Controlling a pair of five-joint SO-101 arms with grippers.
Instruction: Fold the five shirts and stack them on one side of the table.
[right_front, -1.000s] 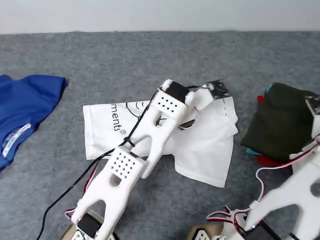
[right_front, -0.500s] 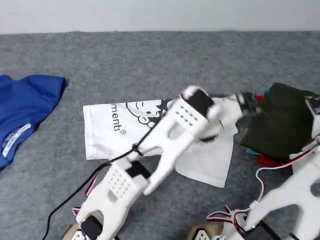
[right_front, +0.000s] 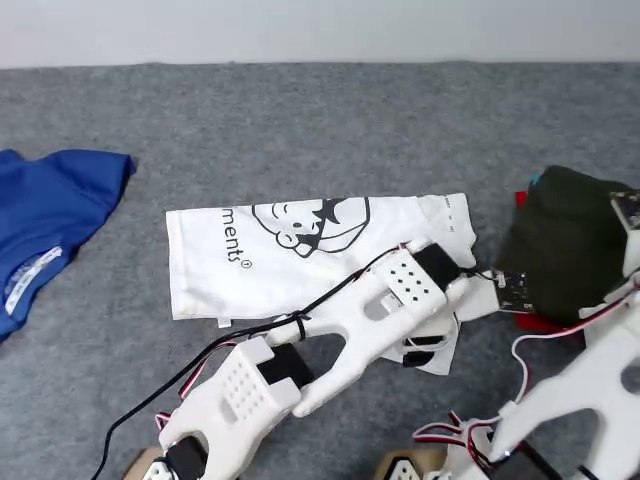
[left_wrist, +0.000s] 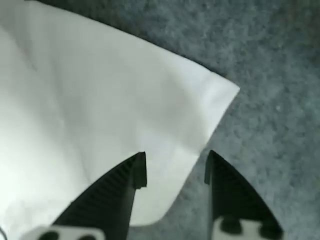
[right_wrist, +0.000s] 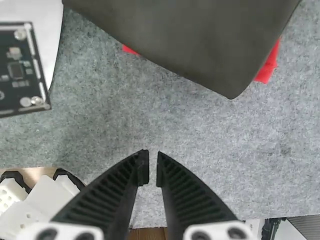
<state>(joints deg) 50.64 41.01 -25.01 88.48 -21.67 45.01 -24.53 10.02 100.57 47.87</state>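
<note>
Straddling the white shirt's corner

The left gripper (left_wrist: 175, 167) hangs spread open and empty. One finger is over the white shirt (left_wrist: 100, 110) by its sleeve corner, and the other is just off the cloth above the grey table (right_front: 300, 120). Its arm lies low across that corner. Just beyond the white shirt sits the folded dark shirt (right_wrist: 190, 35). Near it the right gripper (right_wrist: 149, 167) points down at the table, pinched closed on nothing.

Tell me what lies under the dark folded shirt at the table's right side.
Red fabric pokes out beneath the dark shirt, plus a teal sliver at its far edge. How many garments lie below is covered.
</note>
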